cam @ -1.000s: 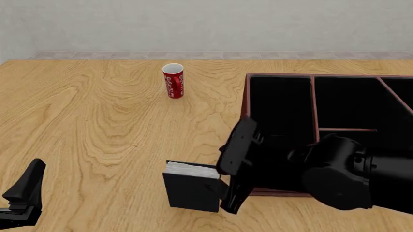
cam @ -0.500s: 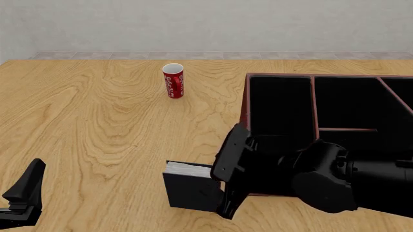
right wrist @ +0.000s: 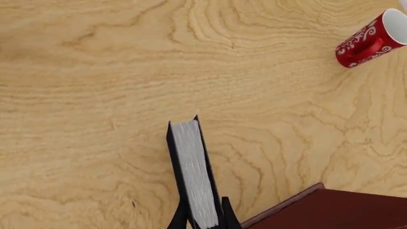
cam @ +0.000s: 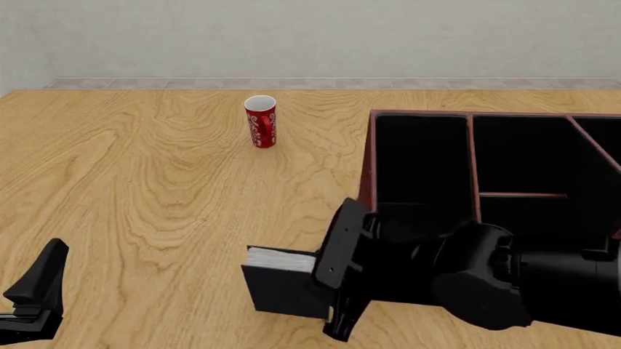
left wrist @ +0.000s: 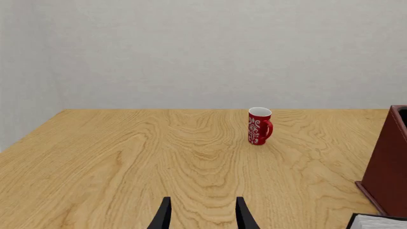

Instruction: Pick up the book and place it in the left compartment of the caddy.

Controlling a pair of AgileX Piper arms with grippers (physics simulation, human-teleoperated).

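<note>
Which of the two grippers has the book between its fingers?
The right gripper: its fingers straddle the upright book beside the caddy. The left gripper is open over bare table, holding nothing.

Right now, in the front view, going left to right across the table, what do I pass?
Left gripper → red mug → book → right gripper → caddy.

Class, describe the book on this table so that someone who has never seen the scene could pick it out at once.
Start at the big reddish-brown caddy on the right of the wooden table. Just off its near left corner stands the book, upright, with the right hand at its edge. Unlike the red mug farther back, it is a dark block with white pages.
</note>
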